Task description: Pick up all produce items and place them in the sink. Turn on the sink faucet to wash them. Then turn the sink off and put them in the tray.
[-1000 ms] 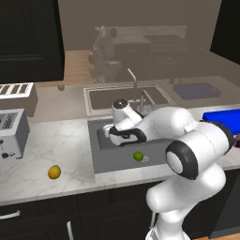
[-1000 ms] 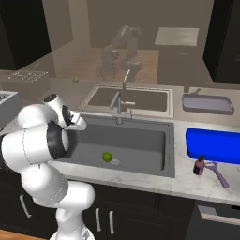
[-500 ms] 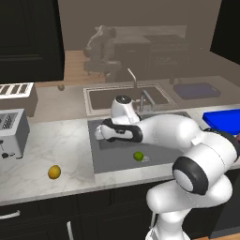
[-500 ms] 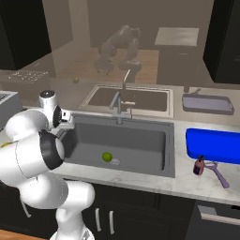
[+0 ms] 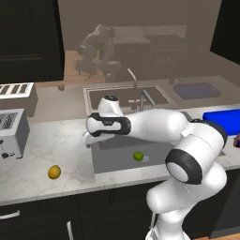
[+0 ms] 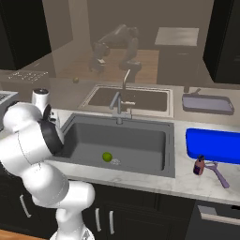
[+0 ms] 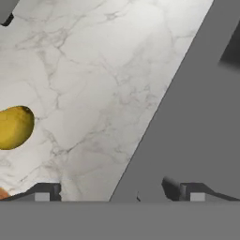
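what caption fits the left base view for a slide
Arm reaches left over the sink rim toward the lemon on the marble counter; lime lies in the basin.

1. Lime [image 5: 138, 155]: small, round, green, lying on the floor of the sink near its front wall, beside the drain; well off to the side of the fingers [image 7: 44, 191], with nothing gripping it.
2. Lemon [image 7: 14, 126]: yellow-orange, slightly oval, resting on the marble counter outside the sink, ahead of the fingers and off to one side, apart from them.
3. Sink [image 6: 140, 136]: dark grey rectangular basin sunk in the counter; its rim edge runs between the two fingers in the hand view.
4. Faucet [image 6: 118, 104]: slim silver tap standing upright behind the basin, far from the fingers.
5. Tray [image 6: 213, 145]: bright blue, shallow, flat on the counter beyond the sink's far side, farthest from the fingers.
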